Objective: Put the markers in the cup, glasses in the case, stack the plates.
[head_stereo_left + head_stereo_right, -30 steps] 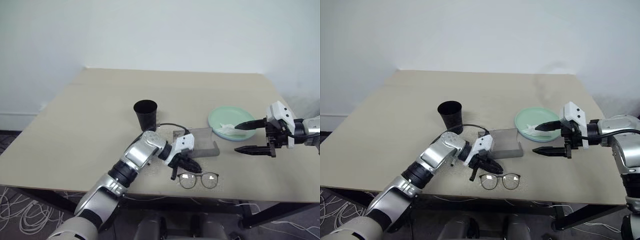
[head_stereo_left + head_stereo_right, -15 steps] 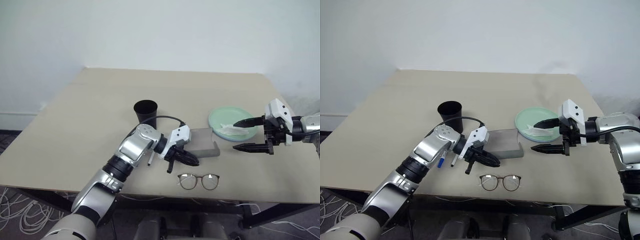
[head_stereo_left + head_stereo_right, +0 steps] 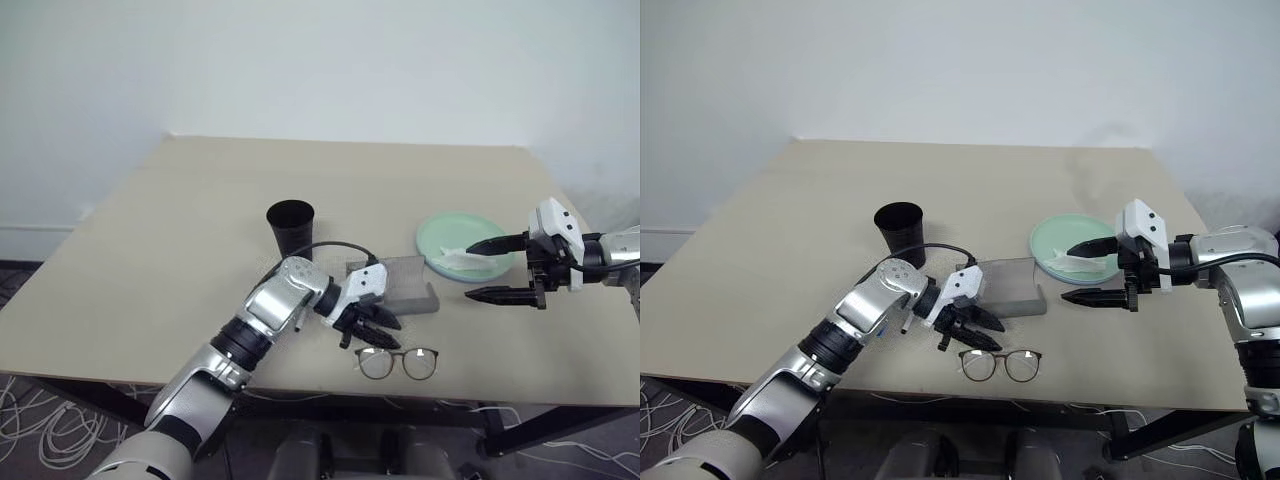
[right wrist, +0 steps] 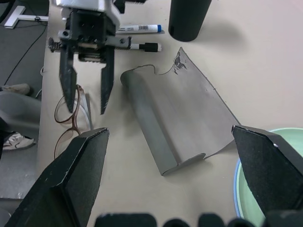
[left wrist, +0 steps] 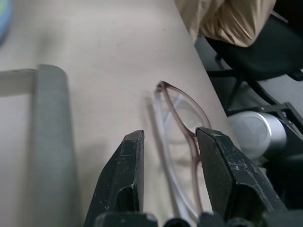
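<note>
Right wrist view shows the only print in sight: a small barcode-like label on the barrel of the blue-capped marker, too small to read. The black-capped marker lies just beside it, and both sit near the foot of the black cup. On the case, a small dark mark sits at one corner of the open lid.

From the head camera, the cup stands at about 11 o'clock from the left gripper, the grey case at roughly 12 o'clock, and the glasses at 6 o'clock, near the table's front edge. The mint green plate lies at 2 o'clock with a crumpled white tissue on it. Nothing lies between the gripper and the glasses; the left forearm partly covers the markers.

The left gripper's fingers stand partly apart, holding nothing, poised over one side of the glasses frame. A second ago they were pinched together at the same spot, and half a second ago the hand had pulled back toward the markers. The right gripper hangs wide and empty near the plate, where it was before.
</note>
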Motion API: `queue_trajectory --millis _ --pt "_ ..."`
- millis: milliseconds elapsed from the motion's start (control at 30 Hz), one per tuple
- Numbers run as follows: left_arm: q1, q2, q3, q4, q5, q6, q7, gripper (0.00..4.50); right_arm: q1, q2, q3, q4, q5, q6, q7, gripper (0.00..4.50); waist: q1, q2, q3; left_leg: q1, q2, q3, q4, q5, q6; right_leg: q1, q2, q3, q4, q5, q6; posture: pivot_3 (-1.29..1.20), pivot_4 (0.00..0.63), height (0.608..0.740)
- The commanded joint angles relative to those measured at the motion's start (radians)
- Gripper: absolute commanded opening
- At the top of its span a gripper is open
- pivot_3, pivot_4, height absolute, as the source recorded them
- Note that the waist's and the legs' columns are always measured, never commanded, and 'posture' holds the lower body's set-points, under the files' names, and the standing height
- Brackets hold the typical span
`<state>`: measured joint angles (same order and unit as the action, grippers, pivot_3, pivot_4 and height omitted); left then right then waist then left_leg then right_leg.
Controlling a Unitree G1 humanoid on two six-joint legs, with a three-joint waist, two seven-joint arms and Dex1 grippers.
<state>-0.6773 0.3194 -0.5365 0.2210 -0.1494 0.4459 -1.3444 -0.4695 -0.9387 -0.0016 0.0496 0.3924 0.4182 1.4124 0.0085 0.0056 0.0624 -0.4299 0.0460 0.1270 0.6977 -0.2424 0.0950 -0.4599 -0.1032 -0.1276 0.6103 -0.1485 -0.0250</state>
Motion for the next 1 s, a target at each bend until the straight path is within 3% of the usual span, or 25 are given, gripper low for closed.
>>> queue_trajectory --millis 33,667,767,867,1000 --pt "0.002 0.004 -0.018 -0.053 0.011 -0.019 -0.011 1.74 -0.008 -0.004 -0.018 -0.028 0.011 -0.004 -0.008 4.5 0.0 0.0 0.0 0.0 0.0 0.0 0.0 0.0 0.0 0.0 0.0 0.0 0.0 0.0 0.0 0.0 0.0 0.727" --pt "0.024 -0.029 -0.071 -0.049 0.06 -0.01 0.032 1.74 0.014 -0.002 -0.02 -0.035 0.014 -0.01 -0.019 4.5 0.0 0.0 0.0 0.0 0.0 0.0 0.0 0.0 0.0 0.0 0.0 0.0 0.0 0.0 0.0 0.0 0.0 0.727" --pt "0.024 -0.033 -0.072 -0.048 0.062 -0.006 0.035 1.14 0.015 -0.002 -0.02 -0.034 0.013 -0.01 -0.019 4.5 0.0 0.0 0.0 0.0 0.0 0.0 0.0 0.0 0.0 0.0 0.0 0.0 0.0 0.0 0.0 0.0 0.0 0.727" --pt "0.015 -0.037 -0.069 -0.037 0.063 -0.003 0.04 0.08 0.015 -0.001 -0.019 -0.035 0.013 -0.009 -0.019 4.5 0.0 0.0 0.0 0.0 0.0 0.0 0.0 0.0 0.0 0.0 0.0 0.0 0.0 0.0 0.0 0.0 0.0 0.727" --pt "0.012 -0.029 -0.071 -0.039 0.07 -0.007 0.03 0.01 0.006 0.001 -0.017 -0.028 0.01 -0.009 -0.021 4.5 0.0 0.001 -0.001 0.001 0.0 0.0 0.001 0.0 0.0 0.001 0.0 0.0 -0.001 0.0 0.0 0.0 0.0 0.727"
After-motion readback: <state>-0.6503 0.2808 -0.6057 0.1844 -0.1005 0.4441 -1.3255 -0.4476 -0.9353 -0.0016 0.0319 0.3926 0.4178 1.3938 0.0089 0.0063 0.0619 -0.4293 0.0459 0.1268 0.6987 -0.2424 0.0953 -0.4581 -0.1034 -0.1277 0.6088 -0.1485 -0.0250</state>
